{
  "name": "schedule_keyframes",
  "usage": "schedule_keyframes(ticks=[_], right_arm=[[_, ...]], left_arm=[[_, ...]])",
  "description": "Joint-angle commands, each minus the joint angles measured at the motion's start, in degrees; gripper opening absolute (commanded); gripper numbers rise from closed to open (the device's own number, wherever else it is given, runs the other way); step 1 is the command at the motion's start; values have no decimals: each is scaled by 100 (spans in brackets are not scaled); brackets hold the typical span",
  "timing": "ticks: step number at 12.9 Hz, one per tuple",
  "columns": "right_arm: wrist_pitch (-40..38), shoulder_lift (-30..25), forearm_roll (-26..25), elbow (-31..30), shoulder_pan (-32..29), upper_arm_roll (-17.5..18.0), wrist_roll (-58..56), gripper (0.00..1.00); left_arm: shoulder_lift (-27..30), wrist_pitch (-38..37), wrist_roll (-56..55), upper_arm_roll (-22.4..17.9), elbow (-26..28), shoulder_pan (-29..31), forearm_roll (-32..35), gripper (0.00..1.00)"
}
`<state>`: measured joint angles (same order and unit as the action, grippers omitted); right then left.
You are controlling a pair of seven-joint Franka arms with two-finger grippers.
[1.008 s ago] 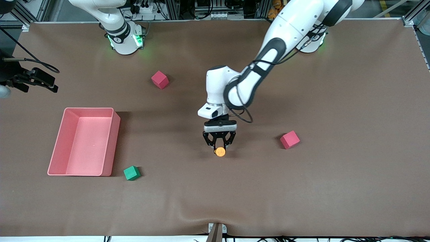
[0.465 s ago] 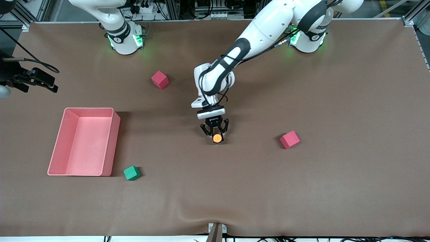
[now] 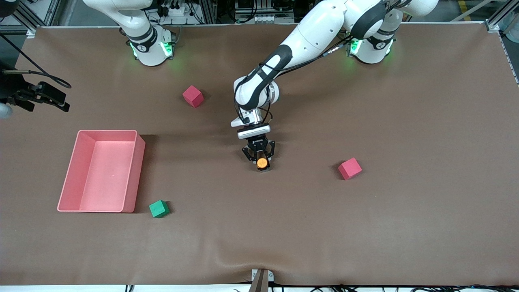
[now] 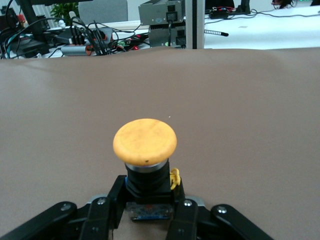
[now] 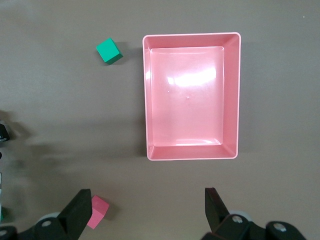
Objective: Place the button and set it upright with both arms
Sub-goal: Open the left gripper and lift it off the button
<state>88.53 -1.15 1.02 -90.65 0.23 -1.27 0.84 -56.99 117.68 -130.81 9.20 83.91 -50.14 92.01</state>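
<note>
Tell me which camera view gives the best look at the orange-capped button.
The left wrist view: the button fills the middle, orange cap up, its black body between the left gripper's fingers. The front view shows only a tiny orange dot under that gripper. The right wrist view does not show it.

Bare brown table (image 3: pixel 425 121) is lying open all around the left gripper (image 3: pixel 262 164), which is sitting low at mid-table, its fingers (image 4: pixel 105 220) clamping the button (image 3: pixel 262 163). The nearest obstacle, a red cube (image 3: pixel 350 168), is standing well apart toward the left arm's end. Another red cube (image 3: pixel 193 96), a green cube (image 3: pixel 159 209) and a pink bin (image 3: pixel 103 170) are crowding the right arm's end.
</note>
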Motion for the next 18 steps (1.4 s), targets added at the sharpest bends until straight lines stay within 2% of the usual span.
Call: schedule_keyframes(ticks=[1,4,9,12,14,18], right_arm=[[-81,45,-49,100,-120,75,-58,100],[-81,45,-49,100,-111,75,-58,100],[-81,45,-49,100,-120,75,-58,100],[-81,45,-49,100,-120,75,-58,100],[-81,45,-49,100,-120,75,-58,100],[-108,36,-49,91,-129,66,-58,100]], left_arm=[[-93,-88,-296,-23,-146,-49,98,100],[169,-105,-278,125,-182,-93,-216,100],[1030,-579,106,214,-190,-462,-2316,100],[1952,-791,1440,223,-190,-436,-3598,100],[2515,-799,2214,153,-190,-322,-4215,100],[3560,-799,4260,170,-190,642,-5374,100]])
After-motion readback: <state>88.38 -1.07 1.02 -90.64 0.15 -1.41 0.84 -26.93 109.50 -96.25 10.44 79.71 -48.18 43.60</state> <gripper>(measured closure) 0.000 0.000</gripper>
